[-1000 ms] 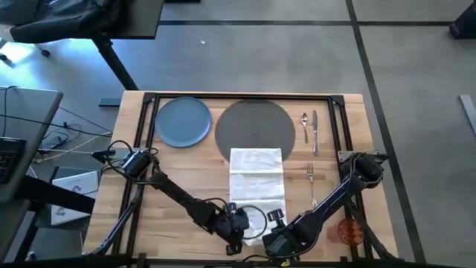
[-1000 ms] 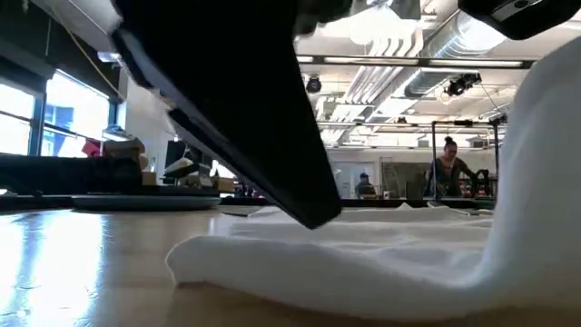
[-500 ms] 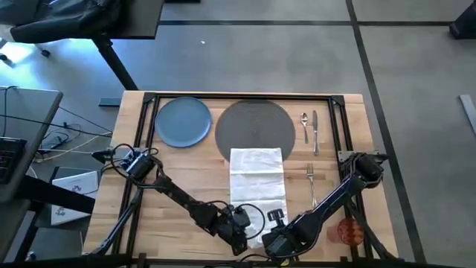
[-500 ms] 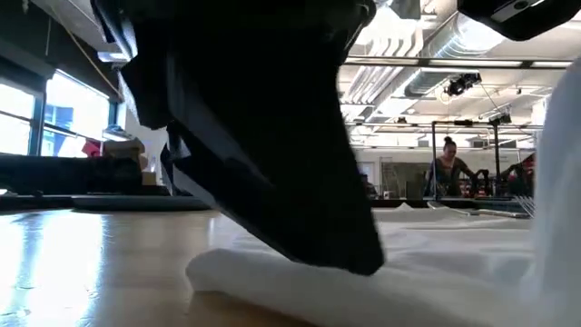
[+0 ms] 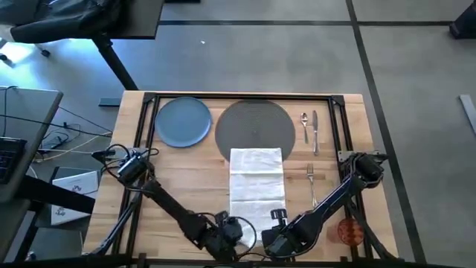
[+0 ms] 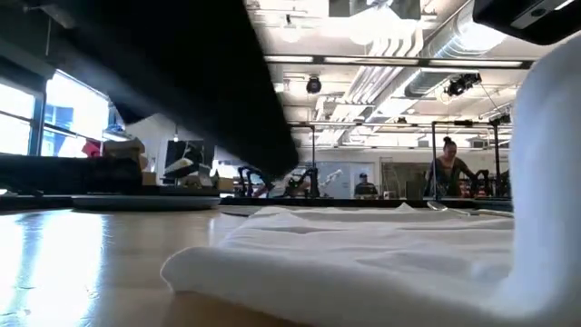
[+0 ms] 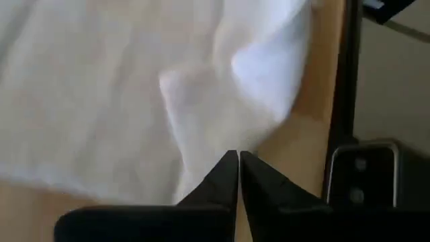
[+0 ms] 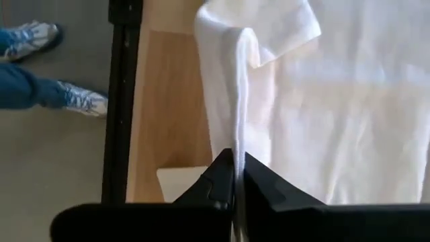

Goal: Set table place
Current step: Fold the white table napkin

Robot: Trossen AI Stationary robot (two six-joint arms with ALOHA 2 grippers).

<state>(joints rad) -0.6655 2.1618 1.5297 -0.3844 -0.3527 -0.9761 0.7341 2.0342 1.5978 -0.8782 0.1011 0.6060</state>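
The white napkin (image 5: 257,182) lies lengthwise on the pale wood table (image 5: 186,175), its far end on the round dark mat (image 5: 254,126). My right gripper (image 8: 238,156) is shut on the napkin's near end. My left gripper (image 7: 238,158) is shut and hovers over the napkin's near left part (image 7: 201,128); in the low view its dark tip (image 6: 277,159) stands above the cloth. The blue plate (image 5: 182,121) sits at the far left. Spoon (image 5: 304,126) and knife (image 5: 315,132) lie right of the mat, the fork (image 5: 311,181) right of the napkin, and the orange cup (image 5: 347,231) at the near right. My right gripper pinches a raised fold of the napkin (image 8: 240,101) near its near edge between its two fingers. The fold runs up as a thin ridge into the fingertips. In the low view the held cloth (image 6: 545,173) rises steeply off the table, while the rest of the napkin (image 6: 363,263) lies flat.
The black metal frame (image 8: 121,101) runs along the table's near edge close to both grippers. A person's shoes (image 8: 40,67) stand on the floor beyond that edge. A grey desk (image 5: 22,141) with cables stands left of the table.
My left gripper has risen off the napkin and drawn back toward the table's near left. In the low view its dark mass sat low on the cloth half a second ago and now hangs above it. My right gripper has kept the napkin's near end raised.
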